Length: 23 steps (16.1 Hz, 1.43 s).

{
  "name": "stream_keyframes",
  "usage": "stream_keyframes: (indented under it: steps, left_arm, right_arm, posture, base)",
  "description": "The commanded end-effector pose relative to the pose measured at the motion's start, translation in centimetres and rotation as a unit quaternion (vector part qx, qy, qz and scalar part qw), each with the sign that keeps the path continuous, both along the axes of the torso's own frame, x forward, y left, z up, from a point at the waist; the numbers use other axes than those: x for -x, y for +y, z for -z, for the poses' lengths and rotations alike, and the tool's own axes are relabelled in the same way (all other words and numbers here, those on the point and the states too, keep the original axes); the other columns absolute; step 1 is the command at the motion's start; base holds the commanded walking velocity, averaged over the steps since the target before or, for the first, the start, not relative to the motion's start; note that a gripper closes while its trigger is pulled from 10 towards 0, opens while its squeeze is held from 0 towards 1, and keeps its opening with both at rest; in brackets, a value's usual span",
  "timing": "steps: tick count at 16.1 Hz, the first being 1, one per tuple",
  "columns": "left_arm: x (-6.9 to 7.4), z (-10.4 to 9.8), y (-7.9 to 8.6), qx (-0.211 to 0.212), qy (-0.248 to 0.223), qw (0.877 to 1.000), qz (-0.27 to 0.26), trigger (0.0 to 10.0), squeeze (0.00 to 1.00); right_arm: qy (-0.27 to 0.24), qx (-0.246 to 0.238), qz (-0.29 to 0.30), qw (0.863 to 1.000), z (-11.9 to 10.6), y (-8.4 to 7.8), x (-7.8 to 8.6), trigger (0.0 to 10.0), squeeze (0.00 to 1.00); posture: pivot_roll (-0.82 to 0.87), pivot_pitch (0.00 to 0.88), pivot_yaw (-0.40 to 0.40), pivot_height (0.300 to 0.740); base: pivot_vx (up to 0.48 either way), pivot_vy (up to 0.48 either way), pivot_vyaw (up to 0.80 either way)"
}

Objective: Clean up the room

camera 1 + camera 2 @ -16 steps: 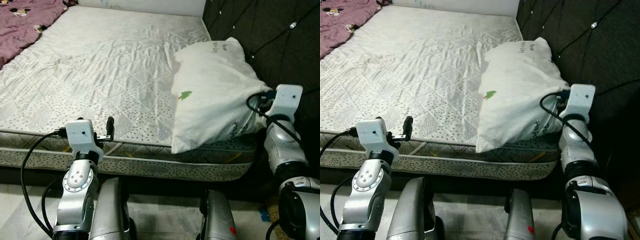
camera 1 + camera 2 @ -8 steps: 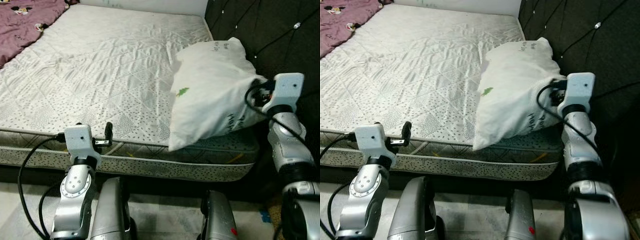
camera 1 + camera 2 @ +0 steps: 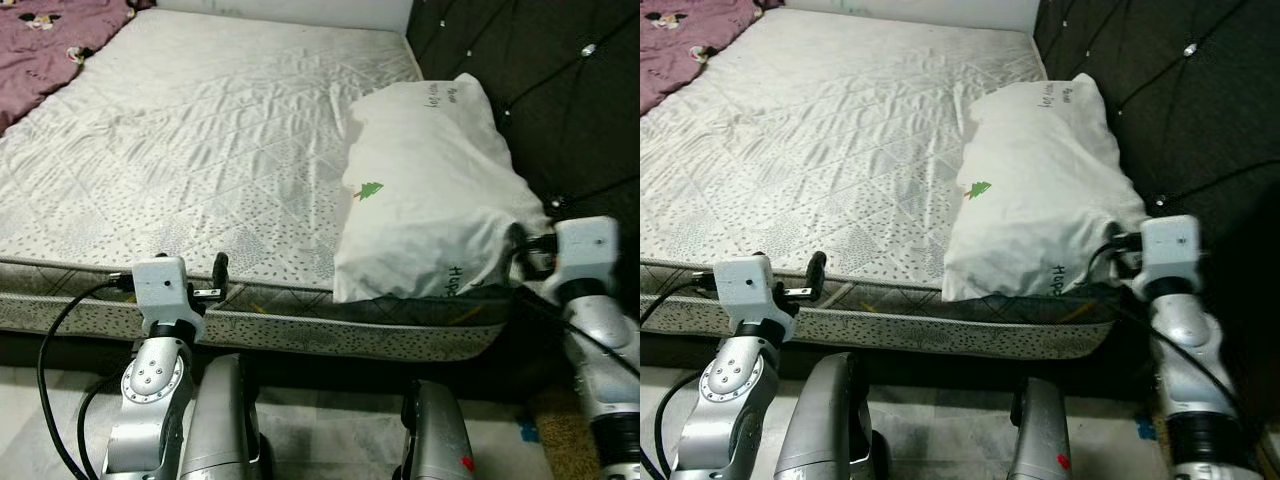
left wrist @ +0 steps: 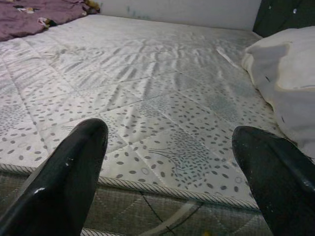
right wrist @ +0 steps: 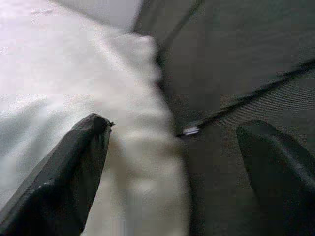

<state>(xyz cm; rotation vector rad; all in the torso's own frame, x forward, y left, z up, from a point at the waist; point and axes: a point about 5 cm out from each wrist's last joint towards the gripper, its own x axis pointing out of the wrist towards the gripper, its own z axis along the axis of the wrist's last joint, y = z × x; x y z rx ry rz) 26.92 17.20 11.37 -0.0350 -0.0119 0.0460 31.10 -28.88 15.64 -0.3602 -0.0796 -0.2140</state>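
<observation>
Mattress (image 3: 200,130) is seen ahead of both hands, bare and quilted with a dotted pattern, bordered on the right hand's side by a dark tufted headboard (image 3: 540,90); a purple blanket (image 3: 50,40) is bunched at the far corner, well beyond the left hand. Next in size, the white pillow (image 3: 430,190), the thing taken to be in hand for the tidying, is lying on the mattress against the headboard, its near end overhanging the mattress edge just beside the right hand; a small green tree mark (image 3: 371,190) is printed on its side. The right hand (image 5: 172,162) is held at the pillow's near corner, between pillow and headboard, with its fingers spread apart and nothing clamped between them; the pillow's edge is seen running into the gap in the right wrist view. The left hand (image 4: 170,162) is poised at the mattress's front edge, well apart from the pillow, its fingers likewise apart and empty.

Risk is judged to lie with the overhanging end; if the pillow is nudged rather than gripped, it could be tipped off the mattress to the floor; if the fingers are closed on loose fabric alone, the case may be pulled while the filling sags; a cable (image 3: 505,215) looped at the right wrist could be snagged on the pillow corner.
</observation>
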Motion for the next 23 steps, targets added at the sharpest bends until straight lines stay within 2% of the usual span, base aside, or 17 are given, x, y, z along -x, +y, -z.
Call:
stream_keyframes:
  steps: [1, 2, 3, 4, 5, 9, 10, 11, 13, 14, 15, 16, 17, 19, 21, 22, 23]
  left_arm:
    - [-0.1, -0.3, -0.1, -0.007, -0.002, 1.0, 0.01, 10.0, 0.0]
    - [-0.2, -0.4, 0.0, -0.008, -0.003, 1.0, 0.009, 10.0, 0.0]
    - [-0.2, -0.4, 0.1, -0.008, -0.003, 1.0, 0.007, 10.0, 0.0]
    - [-0.2, -0.3, 0.1, -0.008, -0.002, 1.0, 0.006, 10.0, 0.0]
    - [-0.2, -0.3, -0.5, -0.004, -0.002, 1.0, 0.012, 10.0, 0.0]
    - [-0.5, -0.9, -1.1, 0.0, -0.011, 1.0, 0.016, 10.0, 0.0]
    - [-0.6, -1.3, -0.9, 0.001, -0.018, 1.0, 0.011, 10.0, 0.0]
    - [-0.5, -1.4, -0.5, 0.0, -0.019, 1.0, 0.004, 10.0, 0.0]
    - [-0.2, -1.2, -0.3, -0.002, -0.016, 1.0, -0.002, 10.0, 0.0]
    - [-0.2, -1.2, -0.3, -0.001, -0.016, 1.0, -0.002, 10.0, 0.0]
    - [-0.1, -1.2, -0.4, -0.001, -0.016, 1.0, -0.003, 10.0, 0.0]
    - [0.0, -1.2, -0.5, 0.001, -0.016, 1.0, -0.005, 10.0, 0.0]
    - [-0.2, -1.1, -0.6, 0.003, -0.015, 1.0, -0.007, 10.0, 0.0]
    - [-0.6, -1.2, -0.8, 0.006, -0.017, 1.0, -0.007, 10.0, 0.0]
    - [-1.7, -1.7, -1.1, 0.007, -0.026, 1.0, -0.001, 10.0, 0.0]
    - [-2.1, -2.0, -1.0, 0.006, -0.033, 0.999, 0.0, 10.0, 0.0]
    - [-2.7, -2.4, -0.9, 0.006, -0.043, 0.999, -0.003, 10.0, 0.0]
  right_arm:
    - [-0.047, 0.015, 0.02, 0.999, -2.6, -1.0, -0.2, 10.0, 1.0]
    - [-0.066, 0.016, 0.032, 0.997, -3.9, -1.6, -0.1, 10.0, 1.0]
    - [-0.086, -0.006, 0.037, 0.996, -4.9, -1.6, -0.4, 10.0, 1.0]
    - [-0.093, -0.024, 0.023, 0.995, -5.4, -0.9, -0.8, 10.0, 1.0]
    - [-0.103, -0.065, -0.028, 0.992, -5.8, 2.0, -2.3, 10.0, 1.0]
    - [-0.076, -0.105, -0.077, 0.989, -4.6, 7.0, -4.6, 10.0, 1.0]
    - [-0.051, -0.124, -0.098, 0.986, -3.4, 9.8, -5.8, 10.0, 1.0]
    - [-0.018, -0.143, -0.109, 0.984, -2.1, 11.7, -6.7, 10.0, 1.0]
    - [0.064, -0.185, -0.094, 0.976, 0.4, 13.3, -7.5, 10.0, 0.98]
    - [0.079, -0.195, -0.089, 0.974, 0.8, 13.5, -7.5, 10.0, 0.98]
    - [0.115, -0.206, -0.083, 0.968, 2.0, 13.7, -7.3, 10.0, 0.97]
    - [0.192, -0.244, -0.061, 0.949, 5.1, 13.7, -6.3, 10.0, 0.9]
    - [0.233, -0.27, -0.04, 0.933, 7.0, 13.4, -5.5, 10.0, 0.82]
    - [0.238, -0.276, -0.029, 0.931, 7.3, 13.0, -5.4, 10.0, 0.78]
    - [0.218, -0.277, -0.022, 0.936, 6.5, 12.5, -6.1, 10.0, 0.35]
    - [0.183, -0.295, -0.035, 0.937, 5.3, 12.5, -6.6, 10.0, 0.07]
    - [0.125, -0.315, -0.065, 0.939, 3.2, 12.8, -7.4, 10.0, 0.0]
  posture:
    - [-0.03, 0.084, -0.018, 0.526]
    - [-0.03, 0.083, -0.019, 0.526]
    - [-0.04, 0.084, -0.017, 0.526]
    - [-0.04, 0.083, -0.015, 0.526]
    - [-0.04, 0.08, -0.012, 0.526]
    - [-0.01, 0.078, -0.018, 0.526]
    - [0.01, 0.08, -0.024, 0.526]
    - [0.03, 0.082, -0.035, 0.526]
    - [0.04, 0.086, -0.045, 0.526]
    - [0.04, 0.086, -0.046, 0.526]
    - [0.05, 0.085, -0.05, 0.526]
    - [0.05, 0.082, -0.055, 0.526]
    - [0.05, 0.076, -0.054, 0.526]
    - [0.04, 0.065, -0.05, 0.526]
    - [0.03, 0.032, -0.04, 0.526]
    - [0.02, 0.017, -0.038, 0.526]
    - [0.02, 0.0, -0.036, 0.526]
  base:
    - [0.0, 0.0, 0.0]
    - [0.0, 0.0, 0.0]
    - [0.0, 0.0, 0.0]
    - [0.0, 0.0, 0.0]
    - [0.0, 0.0, 0.0]
    - [0.0, 0.0, 0.0]
    - [0.0, 0.0, 0.0]
    - [0.0, 0.0, 0.0]
    - [0.0, 0.0, 0.0]
    - [0.0, 0.0, 0.0]
    - [0.0, 0.0, 0.0]
    - [0.0, 0.0, 0.0]
    - [0.0, 0.0, 0.0]
    - [0.0, 0.0, 0.0]
    - [0.0, 0.0, 0.0]
    - [0.0, 0.0, 0.0]
    - [0.0, 0.0, 0.0]
